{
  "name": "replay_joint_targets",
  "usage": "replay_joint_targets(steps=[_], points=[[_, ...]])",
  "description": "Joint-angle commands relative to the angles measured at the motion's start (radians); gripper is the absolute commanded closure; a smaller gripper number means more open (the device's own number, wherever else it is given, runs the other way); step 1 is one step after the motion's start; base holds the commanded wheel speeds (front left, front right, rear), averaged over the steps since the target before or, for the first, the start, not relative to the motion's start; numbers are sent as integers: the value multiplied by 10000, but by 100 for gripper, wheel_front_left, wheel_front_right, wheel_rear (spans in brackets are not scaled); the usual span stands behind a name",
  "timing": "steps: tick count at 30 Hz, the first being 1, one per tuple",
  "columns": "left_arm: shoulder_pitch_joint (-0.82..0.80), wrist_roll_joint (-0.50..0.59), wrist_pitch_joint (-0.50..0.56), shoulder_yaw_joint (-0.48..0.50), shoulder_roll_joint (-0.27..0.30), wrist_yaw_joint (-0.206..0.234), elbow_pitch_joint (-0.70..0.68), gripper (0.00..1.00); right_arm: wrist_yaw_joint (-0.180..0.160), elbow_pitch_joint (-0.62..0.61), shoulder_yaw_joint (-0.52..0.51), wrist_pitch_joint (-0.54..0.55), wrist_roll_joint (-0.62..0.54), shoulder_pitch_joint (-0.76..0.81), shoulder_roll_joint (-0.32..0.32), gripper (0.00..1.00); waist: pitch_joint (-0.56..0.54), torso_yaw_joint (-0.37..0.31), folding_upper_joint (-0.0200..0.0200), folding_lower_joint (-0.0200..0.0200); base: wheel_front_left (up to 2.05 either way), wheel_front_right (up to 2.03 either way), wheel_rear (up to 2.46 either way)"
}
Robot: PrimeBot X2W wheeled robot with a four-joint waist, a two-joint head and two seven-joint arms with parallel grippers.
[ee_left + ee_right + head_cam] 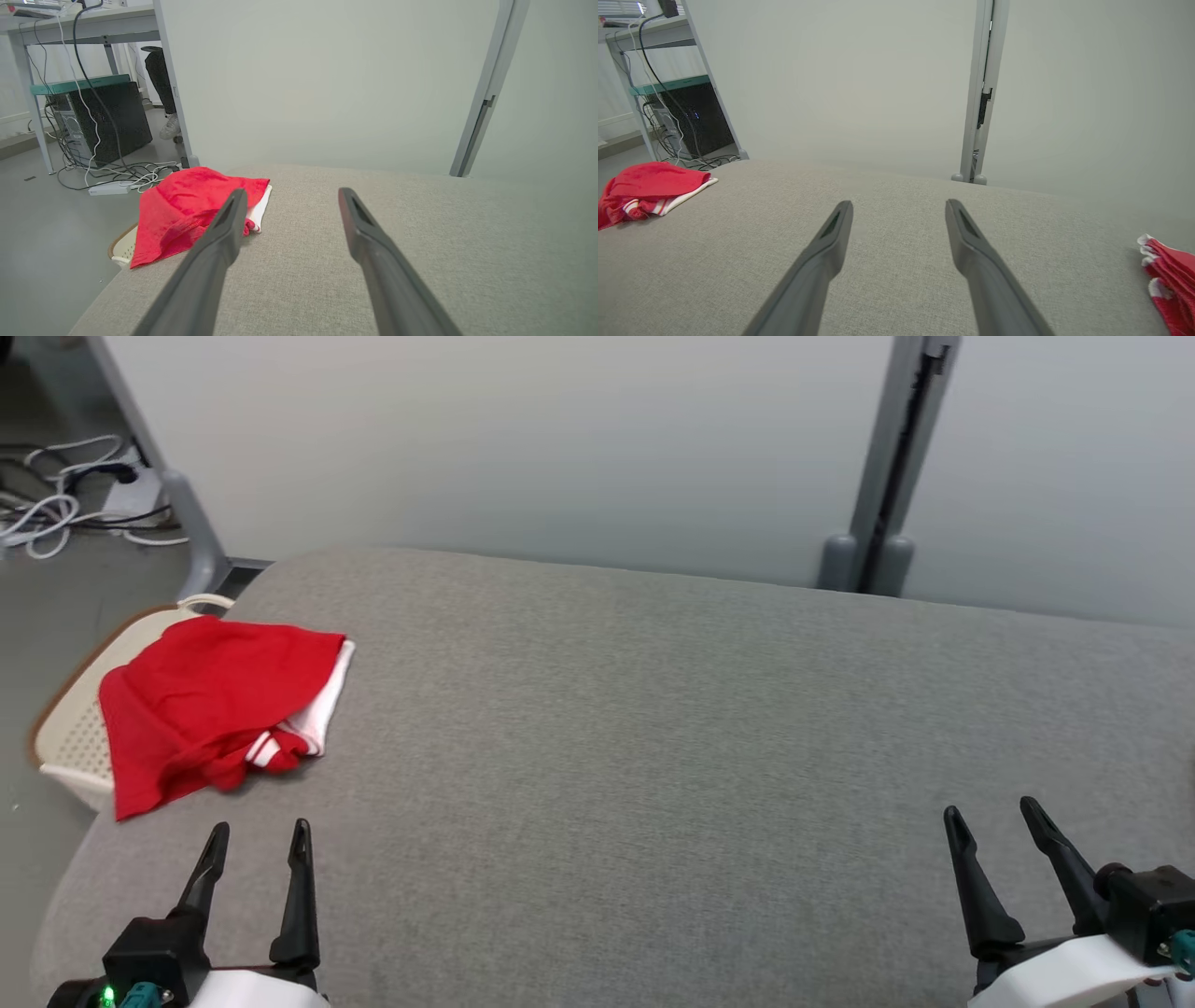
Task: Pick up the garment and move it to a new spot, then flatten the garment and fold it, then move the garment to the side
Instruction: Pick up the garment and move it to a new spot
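Observation:
A red garment with white trim lies crumpled at the left edge of the grey padded table, partly draped over a basket. It shows ahead and left of the left fingers as the garment, and far left as the garment in the right wrist view. My left gripper hovers open just in front of it at the near left, nothing between its fingers. My right gripper stands open at the near right, far from the garment. Both grippers are empty.
A cream perforated basket stands beside the table's left edge under the garment. Another red and white cloth lies at the table's right. Partition walls and a grey post stand behind. Cables and a computer tower sit on the floor at left.

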Motion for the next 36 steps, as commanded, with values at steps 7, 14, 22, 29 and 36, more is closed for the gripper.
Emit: replay_joint_targets(steps=[7,14,22,29,36], points=[[-249,-113,-202,239,114,59,72,0,3,-174,232,9,-74,-124,9,0,25,1570,-1,-1,0,0,0],[-256,-170,-278,295,155,50,123,0,3,-235,432,-10,-38,-183,15,0,33,2004,-1,-1,0,0,0],[-307,-226,-294,252,122,81,197,0,3,-189,470,-42,23,-186,26,0,36,2095,-1,-1,0,0,0],[-423,-252,-376,225,83,8,176,0,3,-190,455,-57,89,-221,30,0,87,2119,-1,-1,0,0,0],[-1269,-449,-484,256,-149,-258,379,0,3,-480,473,115,86,-516,-23,0,625,1907,-1,-1,0,0,0]])
